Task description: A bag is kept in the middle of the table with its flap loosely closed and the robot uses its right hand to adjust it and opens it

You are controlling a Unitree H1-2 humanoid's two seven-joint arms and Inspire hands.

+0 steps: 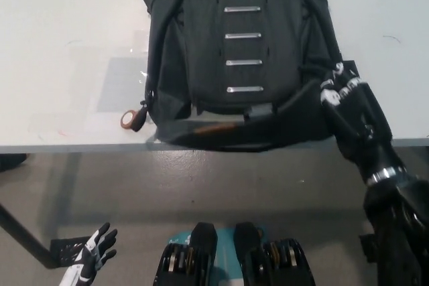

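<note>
Our right hand (343,88) curls against the bag (241,51) edge, grip unclear; next we lift the flap (238,38) beside it. Left hand (94,252) idles, spread.

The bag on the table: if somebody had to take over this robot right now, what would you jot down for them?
Right hand: black, at the bag's right side, touching its edge; whether it has a grip cannot be told from here.
Left hand: white, resting low at the lower left, below table height, fingers apart, holding nothing.
Bag: dark, lying on the white table, its near end reaching the table's front edge. The flap lies at the near end; the four silver bars are on the bag's body.
Done: right hand has reached the bag.
Left: adjust the bag, then lift the flap open.
</note>
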